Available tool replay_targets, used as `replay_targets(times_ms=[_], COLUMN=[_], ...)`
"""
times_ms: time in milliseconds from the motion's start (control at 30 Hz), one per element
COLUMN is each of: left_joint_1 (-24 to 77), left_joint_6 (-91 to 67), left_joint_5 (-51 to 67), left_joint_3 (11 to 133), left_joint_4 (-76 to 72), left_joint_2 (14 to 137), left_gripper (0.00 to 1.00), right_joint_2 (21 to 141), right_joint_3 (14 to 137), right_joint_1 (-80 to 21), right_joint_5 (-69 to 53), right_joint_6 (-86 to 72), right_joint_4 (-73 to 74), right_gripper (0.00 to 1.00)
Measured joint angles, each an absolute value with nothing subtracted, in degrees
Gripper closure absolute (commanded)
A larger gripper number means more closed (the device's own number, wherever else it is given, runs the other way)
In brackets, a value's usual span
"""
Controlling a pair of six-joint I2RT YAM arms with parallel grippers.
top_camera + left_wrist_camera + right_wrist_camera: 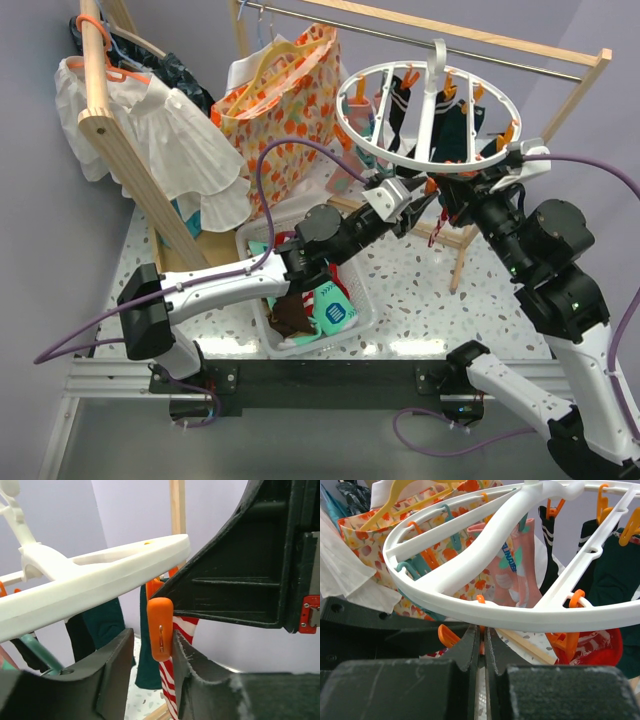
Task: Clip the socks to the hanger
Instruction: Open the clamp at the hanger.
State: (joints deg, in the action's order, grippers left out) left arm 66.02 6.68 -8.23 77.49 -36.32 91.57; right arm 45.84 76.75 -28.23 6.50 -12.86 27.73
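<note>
All 3 views are brightly and evenly lit by soft, diffuse light that seems to come from overhead. In the top view the table (420,290) carries only faint, soft-edged shadows, and the white hanger (385,157) is bright without harsh glare. That view is sharp across the frame. In the left wrist view the orange clip (160,629) is crisp, while the left gripper's fingers (115,680) are dark, shaded and slightly soft. In the right wrist view the hanger's rim is clear, but the right gripper's fingers (410,685) fill the bottom as a dark, blurred, grainy mass. The cloth at the far edges looks mildly soft.
</note>
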Motion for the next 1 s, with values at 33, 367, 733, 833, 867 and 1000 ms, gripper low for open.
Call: replay_targets(times_ms=[33,367,733,833,867,1000], left_joint_1=[66.0,66.4,66.3,66.3,66.3,66.3], left_joint_6=[6.7,6.7,6.7,6.7,6.7,6.7], left_joint_5=[-8.4,-8.4,-9.2,-9.2,-9.2,-9.2], left_joint_3=[77.5,77.5,77.5,77.5,77.5,77.5], left_joint_4=[-36.3,-36.3,-36.3,-36.3,-36.2,-36.2], left_joint_2=[91.6,91.9,91.9,91.9,91.9,91.9], left_gripper=[0.71,1.0,1.0,1.0,1.0,1.0], right_joint_2=[45.8,45.6,43.3,43.5,43.8,45.1], right_joint_3=[76.7,76.5,78.2,78.6,78.6,78.6], right_joint_1=[-28.2,-28.2,-28.2,-28.2,-28.2,-28.2], right_joint_5=[6.5,6.5,6.0,4.8,4.3,3.3], right_joint_6=[-12.9,-13.2,-12.6,-12.6,-12.6,-12.8], right_joint_4=[27.7,27.6,30.4,30.4,30.4,30.3], right_gripper=[1.0,0.64,0.43,0.4,0.39,0.37])
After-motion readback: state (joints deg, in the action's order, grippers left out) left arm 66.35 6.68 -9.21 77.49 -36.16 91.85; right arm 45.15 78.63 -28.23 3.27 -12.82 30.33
